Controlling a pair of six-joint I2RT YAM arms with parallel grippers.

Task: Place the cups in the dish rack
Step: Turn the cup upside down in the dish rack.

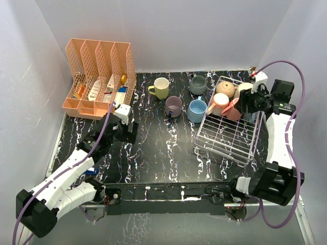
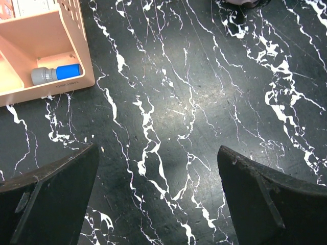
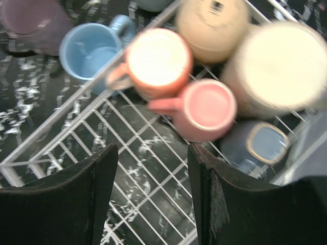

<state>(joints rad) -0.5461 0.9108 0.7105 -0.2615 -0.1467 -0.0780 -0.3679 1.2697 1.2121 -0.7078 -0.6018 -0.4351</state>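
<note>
Hovering the right claw (image 3: 152,153) above the dish rack (image 1: 227,138), I read its fingers as apart, with nothing between them. Just beyond it, five cups are crowded at the rack's far end, apparently base-up: salmon cup (image 3: 159,58), pink cup (image 3: 207,107), tan cup (image 3: 212,23), cream cup (image 3: 278,66) and blue-grey cup (image 3: 258,145). Left of the rack, four stand on the desk (image 1: 163,148): light blue cup (image 1: 196,110) just beside the rack, mauve cup (image 1: 173,106), grey cup (image 1: 197,84) and yellow-green cup (image 1: 161,88). The left claw (image 2: 158,153) is spread and empty over bare desk near the peach organizer (image 1: 99,76). My assessment: just over half loaded, four cups outstanding.
</note>
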